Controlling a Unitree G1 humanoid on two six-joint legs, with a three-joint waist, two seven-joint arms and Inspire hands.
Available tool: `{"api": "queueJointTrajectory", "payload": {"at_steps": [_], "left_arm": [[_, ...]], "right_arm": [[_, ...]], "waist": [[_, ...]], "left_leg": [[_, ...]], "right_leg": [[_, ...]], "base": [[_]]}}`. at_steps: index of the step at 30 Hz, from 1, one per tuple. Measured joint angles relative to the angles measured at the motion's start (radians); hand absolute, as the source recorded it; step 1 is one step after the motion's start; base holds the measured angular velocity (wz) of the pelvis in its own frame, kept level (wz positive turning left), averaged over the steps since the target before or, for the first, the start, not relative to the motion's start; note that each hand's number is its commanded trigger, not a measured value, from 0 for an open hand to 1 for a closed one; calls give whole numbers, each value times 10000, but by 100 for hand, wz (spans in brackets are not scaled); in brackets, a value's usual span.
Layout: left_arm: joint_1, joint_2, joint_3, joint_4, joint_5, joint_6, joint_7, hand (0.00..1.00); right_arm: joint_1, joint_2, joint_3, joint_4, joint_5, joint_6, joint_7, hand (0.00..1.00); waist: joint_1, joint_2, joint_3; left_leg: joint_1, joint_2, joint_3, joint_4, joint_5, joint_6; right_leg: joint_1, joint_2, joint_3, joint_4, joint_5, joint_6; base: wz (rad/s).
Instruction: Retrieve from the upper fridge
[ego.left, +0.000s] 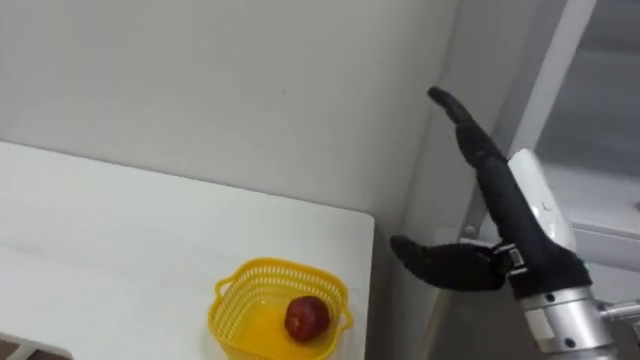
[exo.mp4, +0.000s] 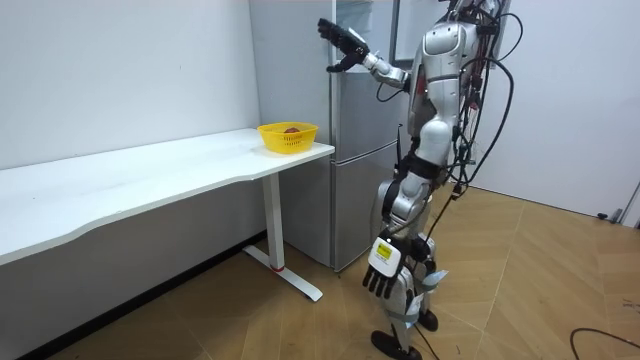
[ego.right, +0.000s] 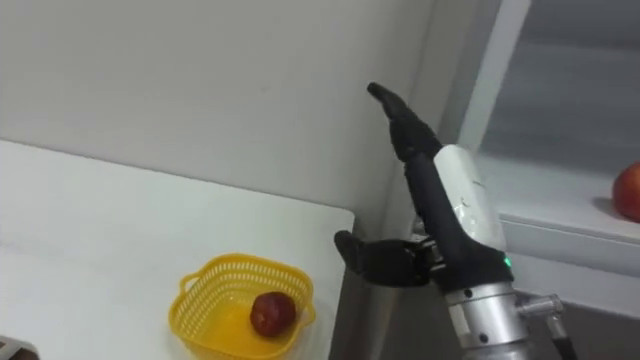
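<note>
One black robot hand (ego.left: 505, 210), fingers apart and empty, hovers beside the tall grey fridge (exo.mp4: 355, 180), likely ready to reach inside

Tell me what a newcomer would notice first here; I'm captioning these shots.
The robot's right hand is raised with its fingers straight and its thumb spread, at the open upper part of the fridge. Left of it, a yellow basket holding a red apple sits at the end of the white table. Its left hand hangs open at its side.
</note>
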Motion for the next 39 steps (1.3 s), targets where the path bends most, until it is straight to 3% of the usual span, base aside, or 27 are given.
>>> {"api": "queueJointTrajectory", "payload": {"at_steps": [4, 7, 10, 15, 18, 28, 33, 34, 36, 39], "left_arm": [[-25, -90, -3, 127, -26, -298, 122, 0], [73, -107, -3, 123, -26, -337, 162, 0], [100, -138, -2, 112, -20, -344, 177, 0], [109, -263, 4, 119, -41, -338, 372, 0], [107, -390, -7, 147, -40, -336, 438, 0], [228, -387, -68, 403, -133, -329, 425, 0], [231, -378, -113, 396, -131, -340, 339, 0], [232, -359, -109, 379, -130, -336, 319, 0], [232, -330, -104, 334, -126, -324, 283, 0], [284, -243, -90, 190, -129, -322, 123, 0]], "right_arm": [[267, 212, -592, -667, 228, -503, -263, 0], [600, 238, -1011, -1230, 181, -630, -467, 0], [798, 254, -1415, -1425, 165, -644, -653, 0], [1130, 300, -2156, -1497, 45, -640, -1279, 0], [1133, 309, -2372, -1491, 130, -641, -1694, 0], [675, 157, -3524, 40, 726, -629, -2130, 0], [565, -138, -3775, 843, 1397, -604, -2406, 0], [504, -230, -3774, 1045, 1397, -571, -2443, 0], [317, -340, -3780, 1372, 1400, -483, -2445, 0], [-91, -794, -3802, 2088, 1466, -331, -2411, 0]], "waist": [[-299, 240, -43], [-585, 260, -36], [-814, 251, -35], [-897, 188, -42], [-926, 139, -60], [-1107, 9, -42], [-1066, -63, -2], [-1067, -136, 52], [-1083, -175, 85], [-1092, -315, 54]], "left_leg": [[164, 27, 237, -279, 2, -5], [184, 25, 258, -302, 2, -5], [175, 19, 284, -320, 0, -2], [186, 18, 284, -285, 1, -3], [173, 19, 282, -285, 1, -3], [133, 5, 225, -282, 1, -3], [145, -5, 214, -269, 2, -3], [144, -7, 215, -266, 3, -3], [135, -12, 204, -257, 4, -3], [105, -29, 151, -254, 4, -3]], "right_leg": [[35, 38, 188, 17, 4, -4], [8, 41, 213, 36, 3, -4], [-13, 37, 228, 37, 2, -2], [-26, 46, 243, 30, 2, -2], [-20, 47, 230, 17, 2, -1], [-32, 29, 198, -1, -1, 2], [-8, 23, 178, -4, -8, 12], [-12, 22, 177, -2, -11, 14], [-34, 22, 194, 6, -20, 18], [-145, 13, 222, 21, -47, 28]], "base": [[-17], [-3], [-1], [0], [0], [1], [0], [0], [0], [0]]}}
